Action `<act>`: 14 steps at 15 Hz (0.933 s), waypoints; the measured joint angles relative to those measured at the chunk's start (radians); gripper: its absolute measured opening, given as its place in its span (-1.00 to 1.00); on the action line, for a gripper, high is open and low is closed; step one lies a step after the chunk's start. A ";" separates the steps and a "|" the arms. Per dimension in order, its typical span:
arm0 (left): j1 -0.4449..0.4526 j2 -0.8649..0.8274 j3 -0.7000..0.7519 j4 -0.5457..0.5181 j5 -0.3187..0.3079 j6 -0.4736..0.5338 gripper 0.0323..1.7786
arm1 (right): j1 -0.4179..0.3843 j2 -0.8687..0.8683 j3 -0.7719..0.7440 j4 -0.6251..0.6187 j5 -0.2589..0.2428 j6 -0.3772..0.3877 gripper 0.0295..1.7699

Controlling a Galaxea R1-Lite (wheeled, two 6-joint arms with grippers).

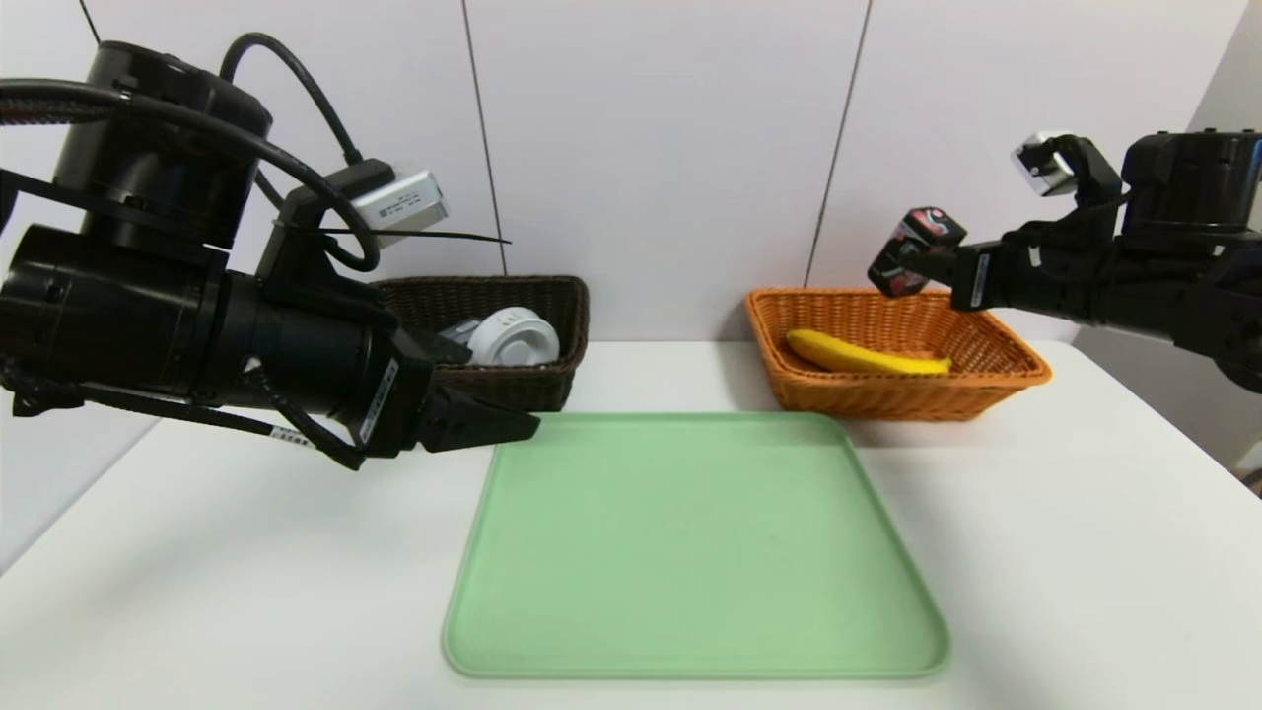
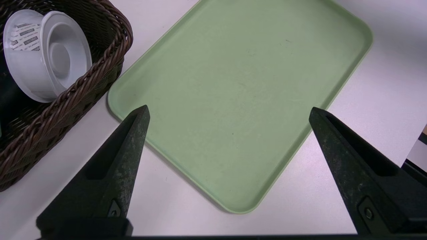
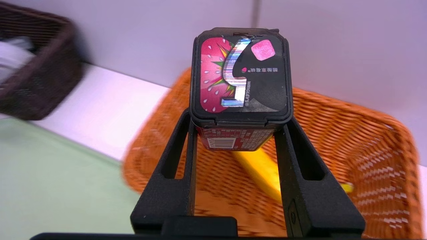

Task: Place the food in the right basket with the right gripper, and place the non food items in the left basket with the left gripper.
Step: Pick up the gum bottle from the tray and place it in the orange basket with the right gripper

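Head view, right basket: the orange wicker basket stands on the white table, beyond the far right corner of the green tray, and a yellow banana lies in it

Head view, left basket: the dark brown wicker basket stands beyond the tray's far left corner, with a white round container in it and something grey and partly hidden beside that

Head view, tray: the green tray lies flat on the table with nothing on it

Head view, gum box: the dark box with pink print is up in the air above the orange wicker basket, tilted, held by the right gripper

Head view, left claw: the left gripper hangs in front of the dark brown wicker basket, near the tray's far left corner

Left wrist view, left claw: fingers wide apart, nothing between them, over the tray's corner area and the table

Left wrist view, left basket: the white round container rests on its side inside the rim, a printed label around its middle; a black thing lies next to it

Right wrist view, right claw: clamped on the two sides of the dark box with pink print, its strawberry face showing

Right wrist view, right basket: the banana lies below the box, partly hidden by it and by a finger
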State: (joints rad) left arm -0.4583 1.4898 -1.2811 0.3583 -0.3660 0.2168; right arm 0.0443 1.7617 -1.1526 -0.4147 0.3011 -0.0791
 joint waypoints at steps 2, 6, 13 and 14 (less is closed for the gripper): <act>0.000 0.000 0.000 0.000 0.000 0.001 0.90 | -0.049 0.055 -0.028 -0.002 -0.025 -0.006 -0.25; 0.000 0.003 -0.001 0.000 0.000 0.002 0.90 | -0.099 0.168 -0.087 -0.008 -0.122 -0.007 -0.25; 0.000 0.005 0.000 0.000 0.000 0.001 0.90 | -0.109 0.285 -0.152 -0.009 -0.185 -0.012 -0.25; 0.000 0.006 0.001 0.000 0.000 0.001 0.90 | -0.109 0.295 -0.154 -0.009 -0.185 -0.013 -0.25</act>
State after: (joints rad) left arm -0.4583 1.4955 -1.2800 0.3587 -0.3664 0.2179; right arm -0.0645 2.0566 -1.3070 -0.4238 0.1160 -0.0923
